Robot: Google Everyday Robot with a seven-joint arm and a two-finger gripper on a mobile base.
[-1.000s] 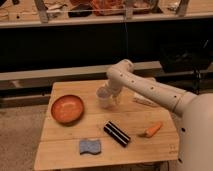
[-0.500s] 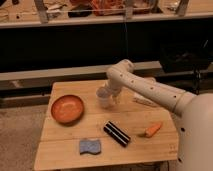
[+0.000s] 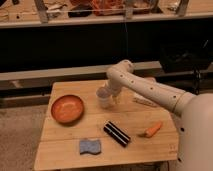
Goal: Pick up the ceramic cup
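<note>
While jaws beside ceramic cup (image 3: 104,98), orange bowl (image 3: 67,108) apart.

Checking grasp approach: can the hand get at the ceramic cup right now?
Probably yes. The hand is right at the ceramic cup, and nothing lies between them; the orange bowl sits apart, on the cup's far side.

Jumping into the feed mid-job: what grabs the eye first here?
The white arm bends down over the wooden table, with its end effector right beside the ceramic cup near the table's middle. Left of the cup sits a bright orange bowl, and a small orange item lies toward the right edge.
</note>
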